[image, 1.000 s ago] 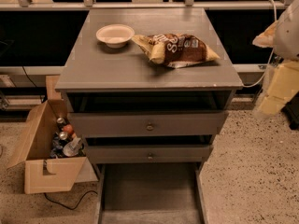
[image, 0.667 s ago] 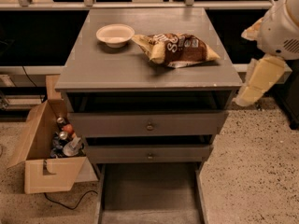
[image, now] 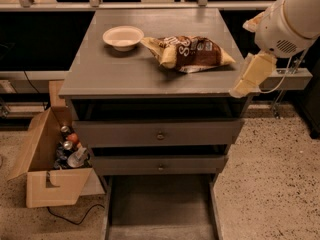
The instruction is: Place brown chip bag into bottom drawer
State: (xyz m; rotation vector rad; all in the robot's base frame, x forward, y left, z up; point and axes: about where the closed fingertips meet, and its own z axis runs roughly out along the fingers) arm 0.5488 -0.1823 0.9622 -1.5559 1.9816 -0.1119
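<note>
white lettering on brown chip bag (image: 192, 54) unreadable, claw (image: 249, 78) beside cabinet (image: 125, 71) right edge

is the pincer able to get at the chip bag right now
Probably yes: the pincer hangs by the cabinet's right edge, beside the chip bag, nothing between them; the bowl lies on the bag's other side.
</note>
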